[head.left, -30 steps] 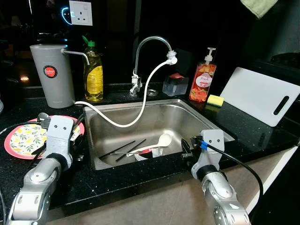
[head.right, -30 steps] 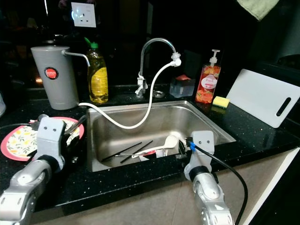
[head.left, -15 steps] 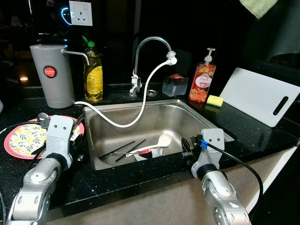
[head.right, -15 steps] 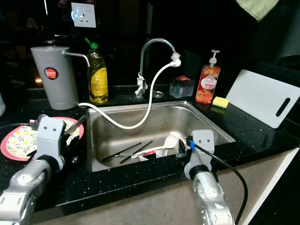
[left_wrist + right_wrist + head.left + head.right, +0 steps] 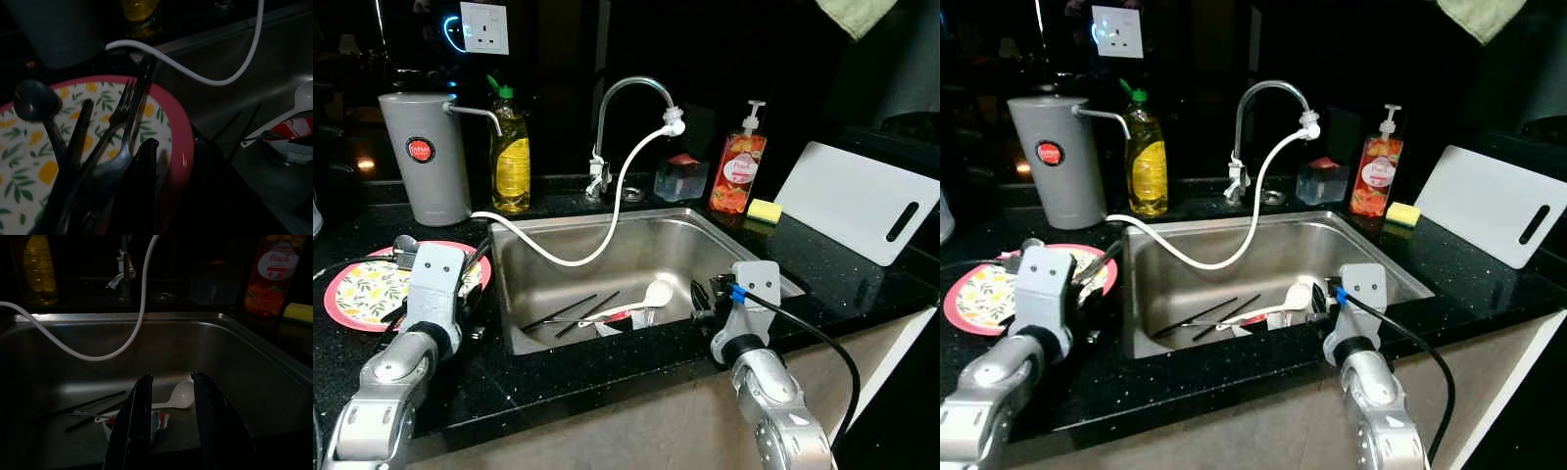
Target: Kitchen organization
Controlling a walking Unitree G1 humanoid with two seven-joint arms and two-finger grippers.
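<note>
Hovering over the near edge of the sink (image 5: 759, 257), the right gripper (image 5: 168, 406) is holding its two black fingers apart with nothing between them, pointing about level over the basin, with the white spoon (image 5: 651, 293) lying on the basin floor. Beside that spoon, black chopsticks (image 5: 570, 312) and a red-and-white wrapper (image 5: 157, 421) are also waiting in the basin, so the clearing looks only partly done. The left gripper (image 5: 146, 161) is hanging over the red-rimmed plate (image 5: 352, 291) on the counter; whether its fingers are closed cannot be told in the dark wrist view. A fork (image 5: 120, 110) and a dark spoon (image 5: 34, 100) are already resting on that plate, which suggests the cutlery is being gathered there.

Further back, a grey jug (image 5: 423, 157) is showing a round red badge too small to read, and a yellow soap bottle (image 5: 510, 162) is standing next to it. By the tap (image 5: 631, 98), the pump bottle (image 5: 738, 171) is reading "Peach" in the right wrist view.
</note>
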